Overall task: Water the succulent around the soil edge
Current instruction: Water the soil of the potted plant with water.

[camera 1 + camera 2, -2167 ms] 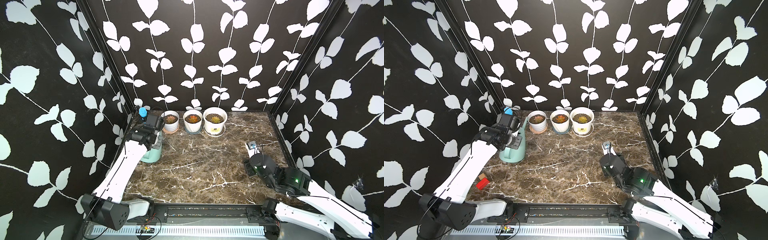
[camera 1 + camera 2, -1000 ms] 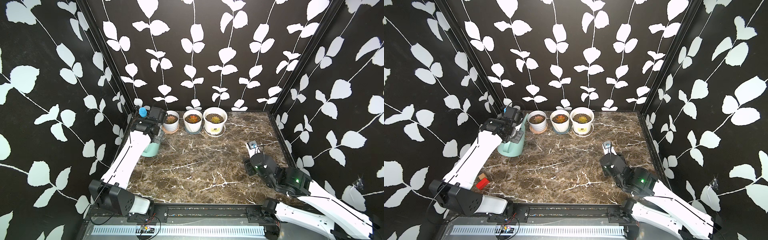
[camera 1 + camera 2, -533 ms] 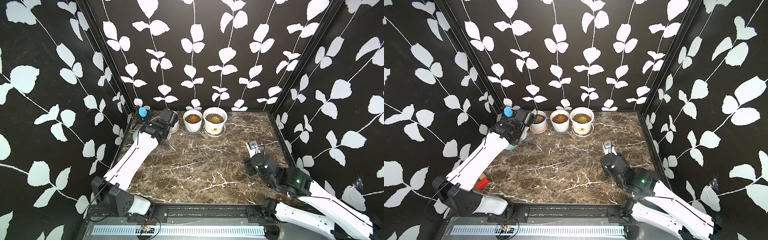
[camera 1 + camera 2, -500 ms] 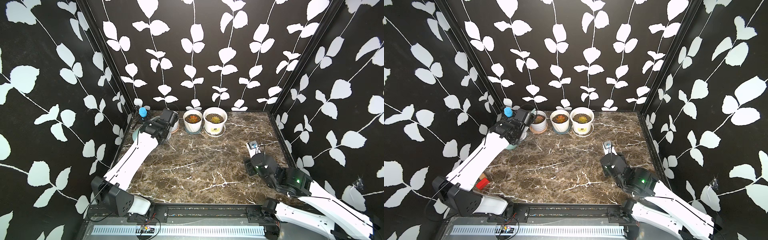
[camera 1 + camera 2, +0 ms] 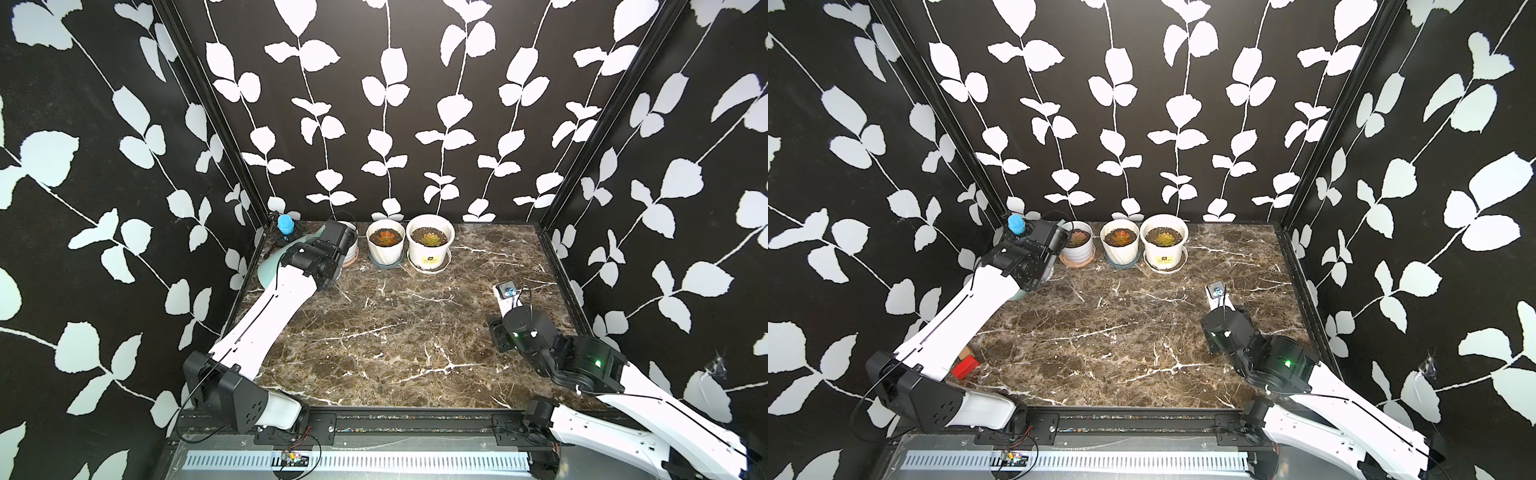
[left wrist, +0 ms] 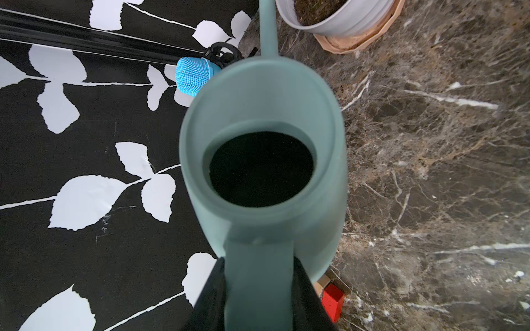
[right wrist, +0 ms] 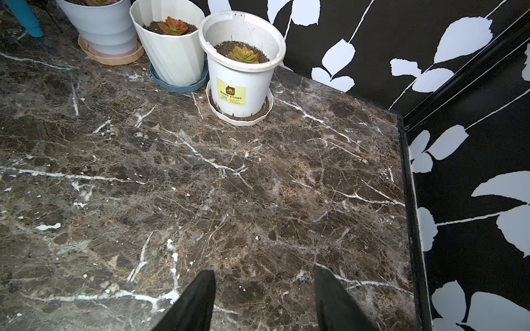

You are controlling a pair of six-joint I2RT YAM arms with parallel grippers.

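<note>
Three white pots with succulents stand in a row along the back wall. The leftmost pot (image 5: 1076, 249) holds a pinkish succulent (image 5: 1077, 238); in another top view my left wrist covers most of it. My left gripper (image 6: 259, 292) is shut on the handle of a teal watering can (image 6: 263, 160). The can's spout (image 6: 268, 25) points past the rim of that leftmost pot (image 6: 344, 17). A bit of the can's body (image 5: 270, 266) shows behind my left arm. My right gripper (image 7: 263, 289) is open and empty, low over the marble at the right.
The middle pot (image 5: 385, 245) and the right pot (image 5: 429, 245) with a yellow label stand next to the leftmost one. A blue mesh-headed object (image 5: 1016, 223) sits in the back left corner. A red block (image 5: 965, 368) lies near the left wall. Black patterned walls enclose three sides.
My left arm has carried the watering can from the left side towards the back and right, up to the leftmost pot, and now covers it in one top view. The right arm has not moved.
</note>
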